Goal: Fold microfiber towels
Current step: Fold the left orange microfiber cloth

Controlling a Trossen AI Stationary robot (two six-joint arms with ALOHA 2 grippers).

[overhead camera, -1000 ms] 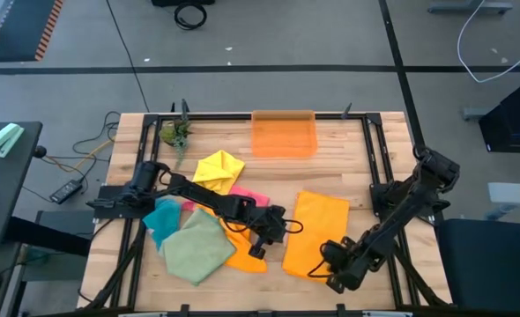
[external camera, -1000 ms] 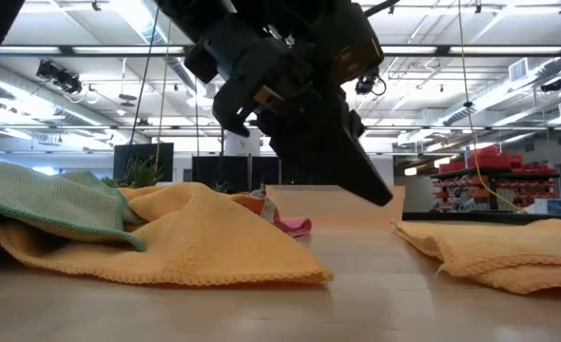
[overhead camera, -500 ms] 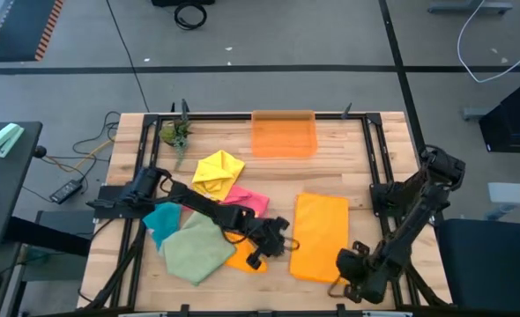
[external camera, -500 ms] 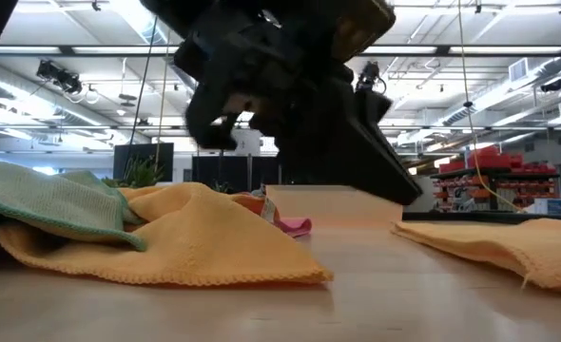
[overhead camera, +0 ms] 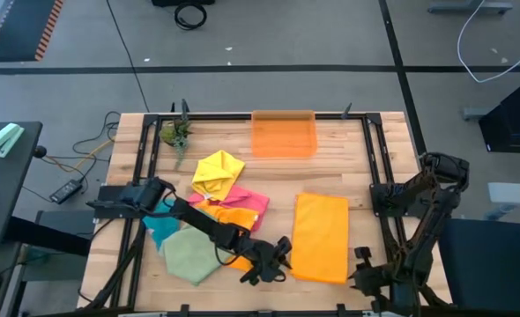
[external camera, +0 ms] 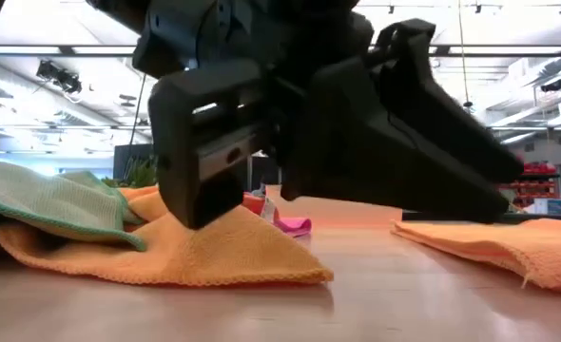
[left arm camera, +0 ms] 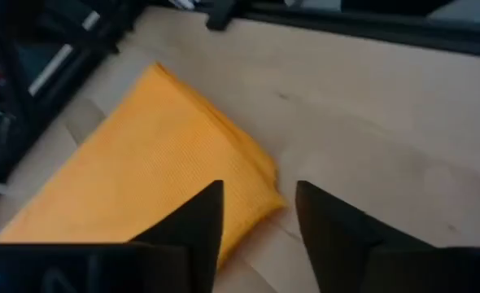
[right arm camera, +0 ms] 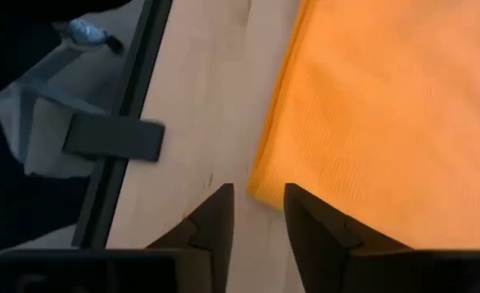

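A folded orange towel [overhead camera: 320, 238] lies flat on the table right of centre; its near end shows in the low view [external camera: 509, 249]. My left gripper [overhead camera: 273, 261] stands open just off its near left corner [left arm camera: 252, 183]. My right gripper [overhead camera: 363, 273] stands open just off its near right corner [right arm camera: 264, 189]. Neither has cloth between its fingers. On the left, a yellow towel [overhead camera: 216, 170], a pink towel [overhead camera: 248, 199], another orange towel [overhead camera: 234, 217], a teal towel [overhead camera: 160, 225] and a sage green towel [overhead camera: 188, 256] lie in an overlapping heap.
A translucent orange bin [overhead camera: 284, 134] stands at the far edge, a small plant [overhead camera: 175, 133] at the far left corner. A black frame rail [overhead camera: 379, 189] runs along the table's right side, close to my right arm. Bare wood shows between the folded towel and the bin.
Both grippers have drawn toward the table's near edge, rolling as they went, the right one also toward the right edge. The orange towel, skewed before with its near end raised, now lies straight and flat, its near end swung toward the right. Neither gripper has a hold on it.
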